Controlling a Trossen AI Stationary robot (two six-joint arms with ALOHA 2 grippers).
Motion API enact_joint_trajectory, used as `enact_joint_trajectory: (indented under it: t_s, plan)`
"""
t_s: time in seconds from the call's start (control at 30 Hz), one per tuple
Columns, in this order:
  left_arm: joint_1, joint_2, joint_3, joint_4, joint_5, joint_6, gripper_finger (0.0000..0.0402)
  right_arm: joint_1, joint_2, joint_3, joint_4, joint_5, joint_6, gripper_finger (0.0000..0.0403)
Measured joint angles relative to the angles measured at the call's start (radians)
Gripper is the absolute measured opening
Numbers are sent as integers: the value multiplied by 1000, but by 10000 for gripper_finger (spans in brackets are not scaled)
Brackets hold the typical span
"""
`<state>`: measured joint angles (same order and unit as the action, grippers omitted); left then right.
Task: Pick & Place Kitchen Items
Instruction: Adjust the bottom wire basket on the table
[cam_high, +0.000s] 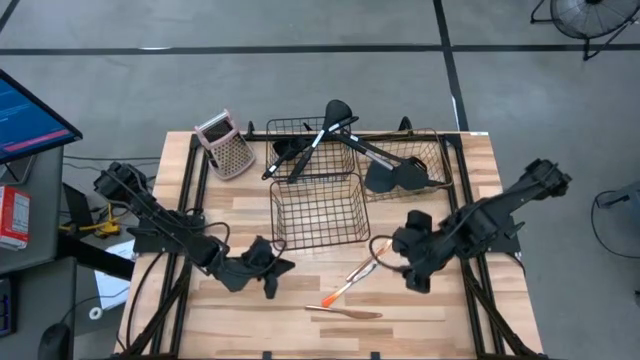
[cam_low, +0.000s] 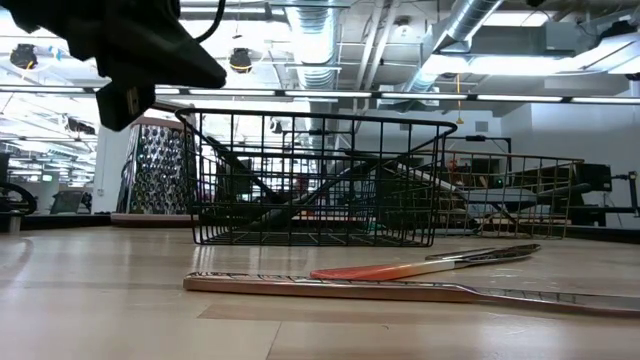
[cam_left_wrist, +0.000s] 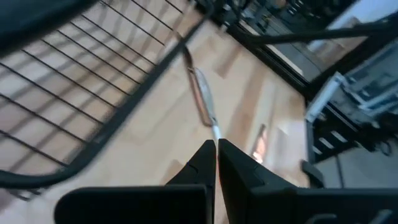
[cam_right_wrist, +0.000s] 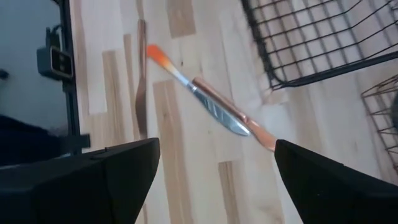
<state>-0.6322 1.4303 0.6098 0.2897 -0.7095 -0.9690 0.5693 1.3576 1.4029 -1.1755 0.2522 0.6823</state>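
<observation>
Right gripper (cam_high: 398, 262): hovering spread wide, nearer arm.
Orange-handled knife (cam_right_wrist: 208, 106): lying just ahead, slanting across the jaws.
Left gripper (cam_high: 272, 278): waiting, pinched together.

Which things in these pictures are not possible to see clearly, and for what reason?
- Low view: the right end of the copper utensil is cut off by the picture's edge.
- High view: the utensils in the back basket overlap, so their count is unclear.
- Left wrist view: the near basket is blurred and cut off.
- Right wrist view: the open right gripper hides the table at the lower left and lower right.
</observation>
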Motion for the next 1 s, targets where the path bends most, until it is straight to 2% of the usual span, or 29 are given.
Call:
enact_joint_trajectory:
  t_s: [0.17, 0.6, 0.7, 0.87, 1.0]
  plan:
    - [29, 0, 0, -17, -50, 0, 1, 33, 46, 0, 0, -8, 0, 317]
    - [79, 0, 0, -35, -45, 30, 1, 47, 182, 0, -3, -31, -1, 317]
    - [64, -5, 0, -37, 26, 23, 1, 57, 186, -1, -2, -54, -1, 317]
    - [30, -11, 0, -38, 252, 19, 1, 82, 186, -1, 1, -69, -1, 317]
    - [21, -11, 0, -61, 285, 19, 1, 93, 186, -1, 1, -69, -1, 317]
